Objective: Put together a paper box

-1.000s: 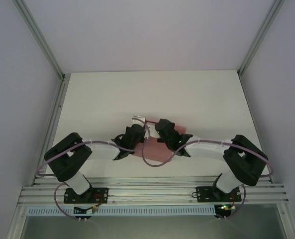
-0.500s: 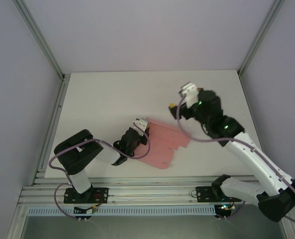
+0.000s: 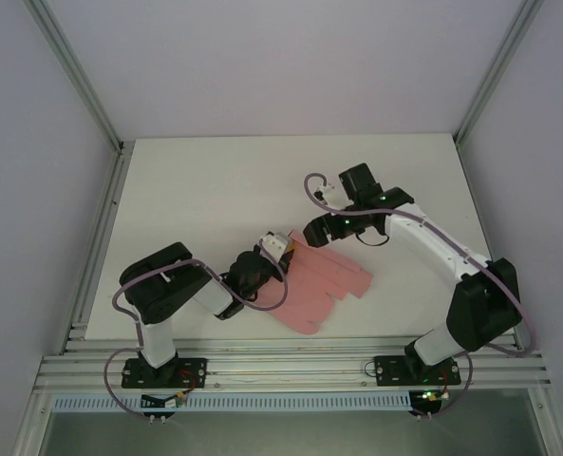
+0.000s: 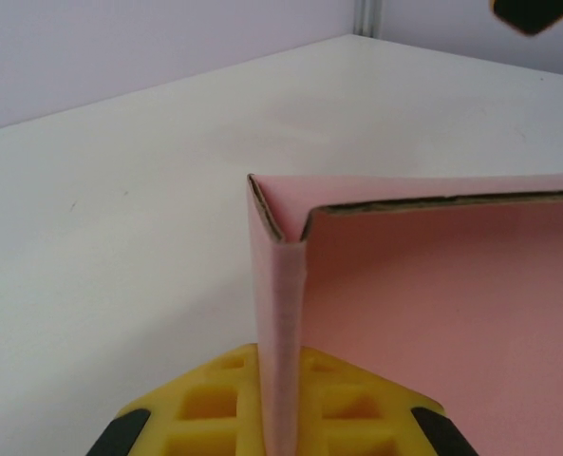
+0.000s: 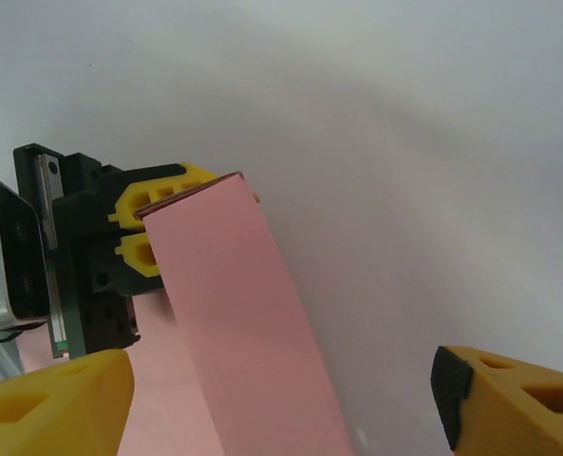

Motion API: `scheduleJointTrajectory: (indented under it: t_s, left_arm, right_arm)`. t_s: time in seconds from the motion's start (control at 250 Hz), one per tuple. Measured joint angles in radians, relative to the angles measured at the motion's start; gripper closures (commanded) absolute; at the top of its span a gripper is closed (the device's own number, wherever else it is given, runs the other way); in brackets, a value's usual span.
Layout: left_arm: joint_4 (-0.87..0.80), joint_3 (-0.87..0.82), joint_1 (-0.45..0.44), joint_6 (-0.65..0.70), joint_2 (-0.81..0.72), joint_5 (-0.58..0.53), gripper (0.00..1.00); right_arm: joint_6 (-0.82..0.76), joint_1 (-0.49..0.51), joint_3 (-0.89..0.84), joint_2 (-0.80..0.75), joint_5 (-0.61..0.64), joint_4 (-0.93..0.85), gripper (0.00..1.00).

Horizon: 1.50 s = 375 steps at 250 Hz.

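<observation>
The paper box is a pink die-cut sheet with tabbed flaps, lying partly folded near the table's front centre. My left gripper is shut on its left edge. In the left wrist view the folded pink card rises as a thin strip from between my yellow fingers. My right gripper hovers open just beyond the sheet's far edge. In the right wrist view its yellow fingers stand wide apart around a raised pink panel, without touching it. The left gripper pinches that panel's far corner.
The white table is bounded by aluminium frame posts at the back corners and a rail along the front edge. Purple cables loop beside both wrists.
The right arm lifted away to the far right, then swung back down to the sheet's far edge, open. The left gripper kept its hold and dragged the sheet slightly right.
</observation>
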Motion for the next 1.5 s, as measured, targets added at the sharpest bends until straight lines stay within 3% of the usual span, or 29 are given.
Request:
scheduleJointTrajectory:
  t_s: [0.427, 0.495, 0.671, 0.775, 0.879, 1.002, 1.078, 1.338, 1.497]
  left_arm:
    - [0.009, 0.023, 0.001, 0.008, 0.069, -0.004, 1.0]
    - [0.01, 0.023, 0.001, 0.005, 0.076, -0.01, 0.9]
    - [0.006, 0.02, 0.001, 0.004, 0.076, -0.037, 0.88]
    - [-0.001, 0.018, 0.001, 0.004, 0.076, -0.052, 0.78]
    - [0.015, 0.009, 0.001, 0.0, 0.075, -0.061, 0.75]
    - [0.021, 0.0, 0.001, 0.0, 0.069, -0.077, 0.77]
    - [0.015, -0.01, 0.001, -0.004, 0.055, -0.093, 1.0]
    - [-0.023, -0.001, -0.01, -0.016, 0.042, -0.165, 1.0]
    - [-0.091, 0.049, -0.021, -0.024, 0.039, -0.236, 1.0]
  right_arm:
    - [-0.004, 0.011, 0.072, 0.214, -0.032, 0.02, 0.23]
    - [-0.005, 0.021, 0.072, 0.221, -0.029, 0.027, 0.24]
    - [-0.006, 0.054, 0.072, 0.221, 0.008, 0.054, 0.3]
    - [0.004, 0.074, 0.06, 0.222, 0.018, 0.079, 0.33]
    - [0.011, 0.087, 0.05, 0.222, 0.022, 0.101, 0.36]
    - [0.024, 0.1, 0.05, 0.222, 0.031, 0.106, 0.38]
    - [0.029, 0.108, 0.049, 0.222, 0.032, 0.106, 0.39]
    - [0.052, 0.113, 0.044, 0.22, 0.043, 0.125, 0.38]
    - [0.087, 0.106, 0.026, 0.185, 0.118, 0.15, 0.29]
